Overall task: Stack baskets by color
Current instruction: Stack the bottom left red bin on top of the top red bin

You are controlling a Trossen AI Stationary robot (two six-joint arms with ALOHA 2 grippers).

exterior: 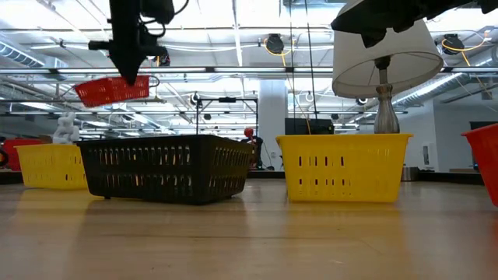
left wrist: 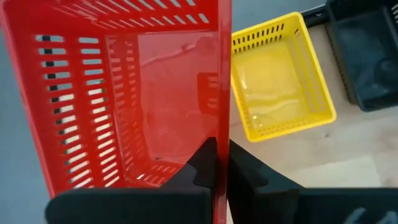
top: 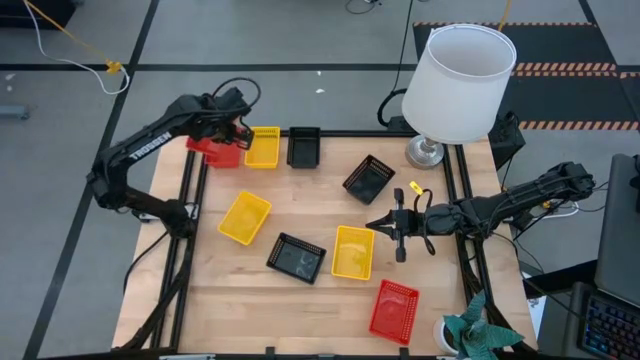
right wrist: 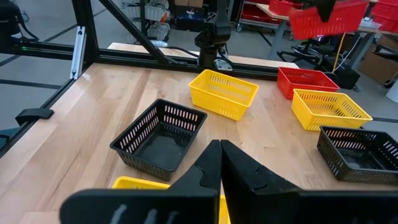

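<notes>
- Standing at the table's (top: 300, 320) far right corner is a big white lamp (top: 458, 82).
- The left gripper (left wrist: 222, 163) pinches the wall of a red basket (left wrist: 130, 93), held in the air over another red basket (right wrist: 306, 81) at the far left corner.
- Yellow (top: 245, 217) and black (top: 297, 257) baskets lie spread over the table.
- The right gripper (right wrist: 221, 163) is shut, holding nothing, just beside a yellow basket (top: 353, 252).

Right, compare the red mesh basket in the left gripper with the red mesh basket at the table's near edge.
The held red perforated plastic basket hangs in the air above the far left corner, pinched by one wall in the left gripper; the near-edge red perforated plastic basket sits flat on the wooden table, untouched. The held one hangs over another red basket; the other stands alone. Both look the same colour, shape and size.
</notes>
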